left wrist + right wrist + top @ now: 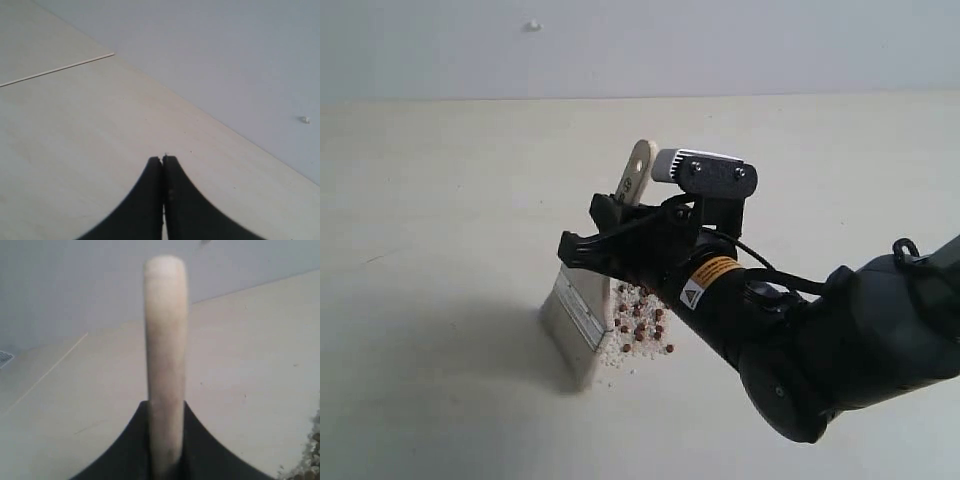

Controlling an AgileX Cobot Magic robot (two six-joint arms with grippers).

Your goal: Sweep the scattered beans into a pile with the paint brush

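Right claw [586,228] grips paint brush [582,308] handle | beans [640,322] just below it | left claw [162,167] closed

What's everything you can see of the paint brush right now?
The paint brush is wide and flat: pale wooden handle with a hole at its end, silver metal ferrule, off-white bristles. It stands tilted, handle up, bristle tips apparently on the pale table. The right gripper is shut on the handle just above the ferrule. The beans, mixed with whitish grains, lie heaped against the side of the head facing the arm.
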